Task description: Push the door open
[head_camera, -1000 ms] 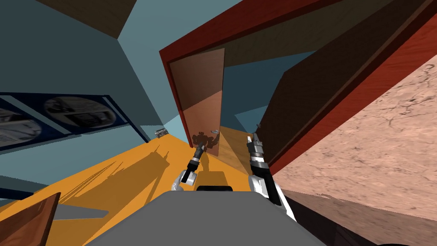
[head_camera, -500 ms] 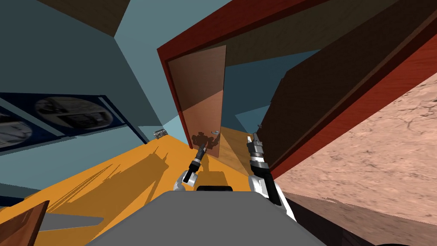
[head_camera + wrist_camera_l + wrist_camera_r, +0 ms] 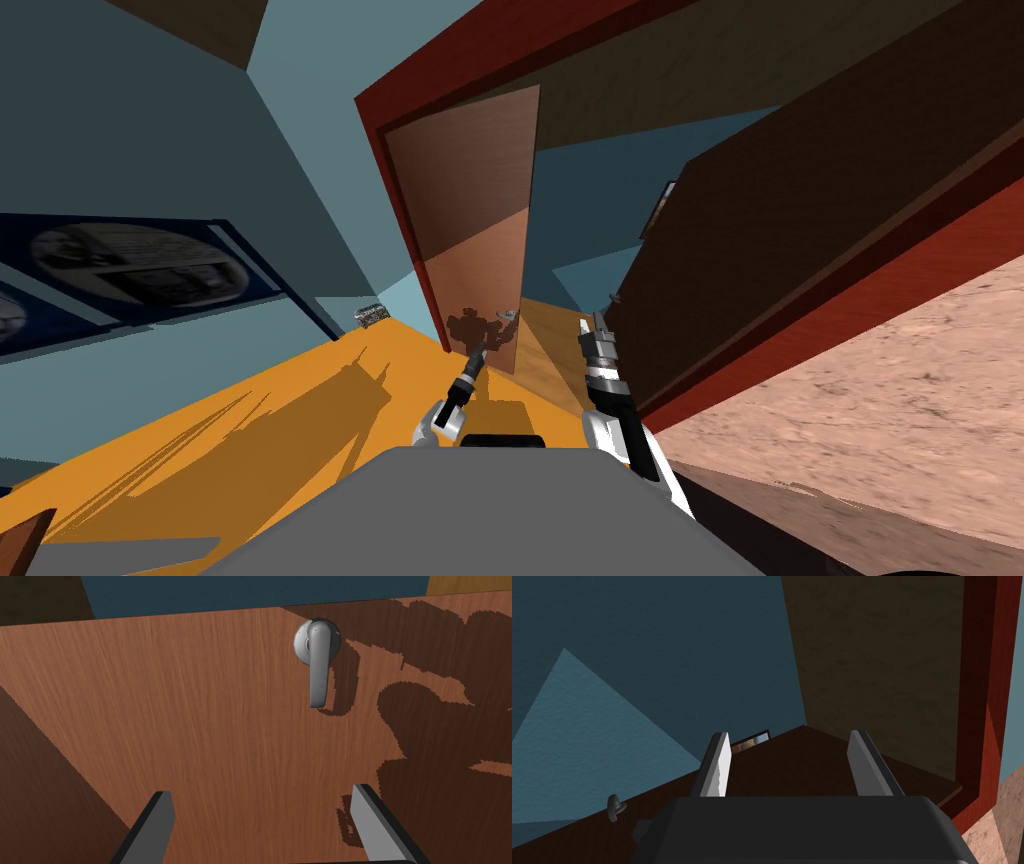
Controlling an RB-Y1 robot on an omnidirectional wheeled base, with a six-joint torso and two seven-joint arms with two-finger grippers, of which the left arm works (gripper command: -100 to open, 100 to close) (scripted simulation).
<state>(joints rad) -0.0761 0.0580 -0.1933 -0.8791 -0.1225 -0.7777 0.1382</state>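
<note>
Door (image 3: 470, 220) of reddish-brown wood is faced by the left jaws, which are spread wide and empty.

Set in a dark red frame (image 3: 392, 190) at the end of an orange floor (image 3: 300, 400), the door is seen standing ajar, with blue wall (image 3: 580, 200) visible past its free edge. The left jaws are held close before the lower panel, and a grey lever handle (image 3: 317, 666) is mounted just beyond them, near the free edge. Whether the fingers (image 3: 159, 821) touch the wood cannot be told. The robot's shadow (image 3: 478, 328) is cast on the panel. The right jaws, likewise parted and holding nothing, are raised beside a second, darker door leaf (image 3: 800, 230), which is fitted with a small handle (image 3: 614, 807) of its own.
</note>
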